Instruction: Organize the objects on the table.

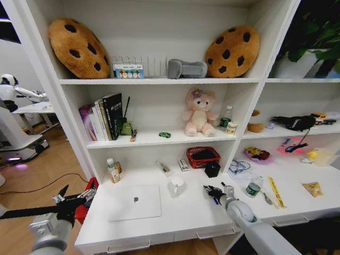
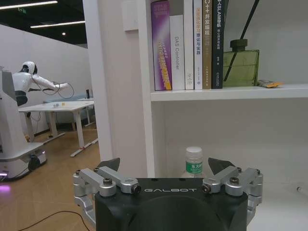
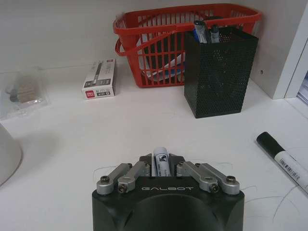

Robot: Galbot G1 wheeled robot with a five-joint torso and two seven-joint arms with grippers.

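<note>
Between right gripper [image 3: 160, 166] jaws, a pen [image 3: 160, 161].

Table [image 1: 175, 215] top smooth white, faint sheen; laptop [image 1: 134, 202] matt silver metal; pen holder [image 3: 220, 72] black perforated mesh (metal-looking); basket [image 3: 159, 33] glossy red plastic; cushions [image 1: 78, 48] soft plush cloth.

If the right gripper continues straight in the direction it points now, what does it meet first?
Probably the black mesh pen holder, slightly to one side of its line, with the red basket just behind. The right gripper, shut on a blue pen, has bare table before it; depth is uncertain.
</note>
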